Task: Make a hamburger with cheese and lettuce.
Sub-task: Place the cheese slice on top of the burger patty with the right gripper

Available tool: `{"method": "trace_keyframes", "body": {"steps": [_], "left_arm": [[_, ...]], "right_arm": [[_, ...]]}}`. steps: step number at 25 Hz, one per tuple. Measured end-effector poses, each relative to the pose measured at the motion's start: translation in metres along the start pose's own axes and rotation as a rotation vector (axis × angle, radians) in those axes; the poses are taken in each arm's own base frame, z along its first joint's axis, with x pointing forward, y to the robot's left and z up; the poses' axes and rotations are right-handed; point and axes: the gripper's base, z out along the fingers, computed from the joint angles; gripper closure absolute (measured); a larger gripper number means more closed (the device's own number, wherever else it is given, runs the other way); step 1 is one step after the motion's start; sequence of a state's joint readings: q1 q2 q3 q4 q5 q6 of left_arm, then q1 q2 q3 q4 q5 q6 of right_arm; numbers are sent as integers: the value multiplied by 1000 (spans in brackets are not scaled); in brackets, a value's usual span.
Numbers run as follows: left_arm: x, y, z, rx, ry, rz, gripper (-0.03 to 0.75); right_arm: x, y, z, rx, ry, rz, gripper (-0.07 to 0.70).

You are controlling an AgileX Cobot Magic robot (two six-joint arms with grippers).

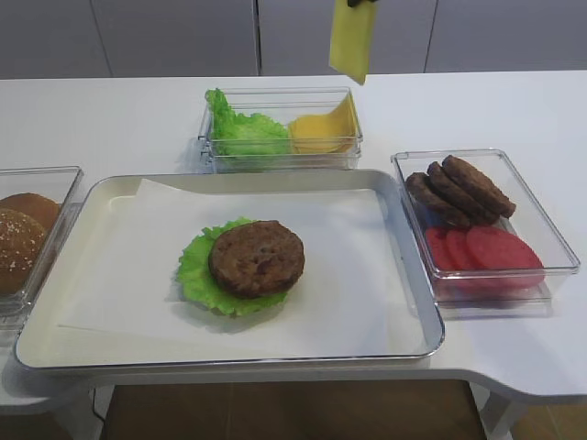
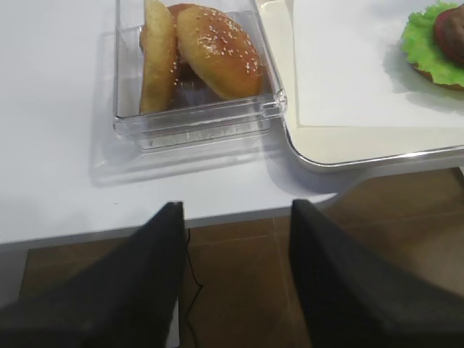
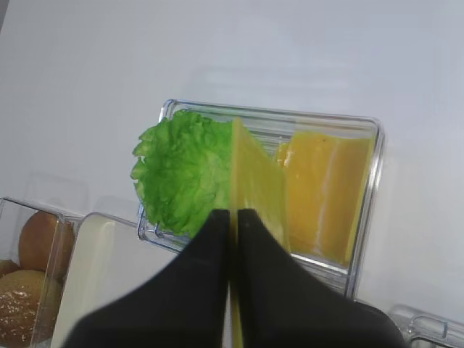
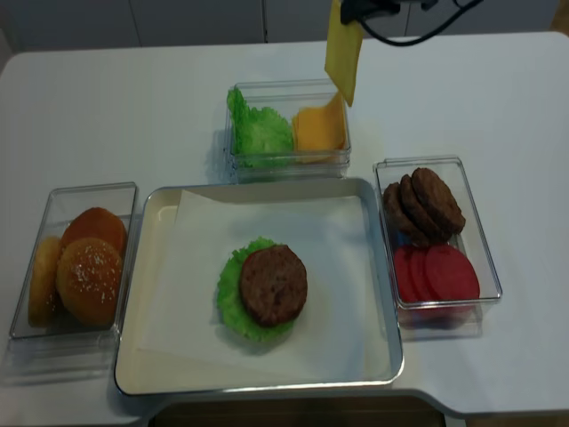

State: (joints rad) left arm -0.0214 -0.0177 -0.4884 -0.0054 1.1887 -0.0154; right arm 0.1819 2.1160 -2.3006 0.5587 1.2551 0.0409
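cheese (image 1: 349, 41), one slice, hangs clenched in right gripper (image 3: 234, 217); left gripper (image 2: 235, 210) released.

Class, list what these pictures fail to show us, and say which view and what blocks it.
- Right hand: cropped by the top edge in both high views; only its shut fingers pinching the cheese show.
- Lettuce: its middle lies under the patty.
- Buns: cut by the left edge of the first high view.
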Motion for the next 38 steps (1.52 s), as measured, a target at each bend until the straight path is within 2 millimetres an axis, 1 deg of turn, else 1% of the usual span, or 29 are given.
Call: {"method": "trace_keyframes", "body": {"steps": [3,10,14,19,21,25,33,38], "left_arm": [[0,0,0,0,0,0,363],[0,0,0,0,0,0,363],[0,0,0,0,0,0,363],[0,0,0,0,0,0,363],[0,0,0,0,0,0,363],[0,0,0,0,0,0,363],[0,0,0,0,0,0,363],[0,0,0,0,0,0,363]], "right_arm": [[1,6,0,-6,1,-10,591],[8,29,-2,-33,8,-52,591],[11,42,-13,-33,-6,-82,591],[14,59,-32,-47,-36,-117,591],[18,62,-35,-49,-31,-124,591],[34,60,-39,-37,19,-122,591],[69,61,-62,-24,76,-147,591],[91,61,-71,-40,114,-150,591]]}}
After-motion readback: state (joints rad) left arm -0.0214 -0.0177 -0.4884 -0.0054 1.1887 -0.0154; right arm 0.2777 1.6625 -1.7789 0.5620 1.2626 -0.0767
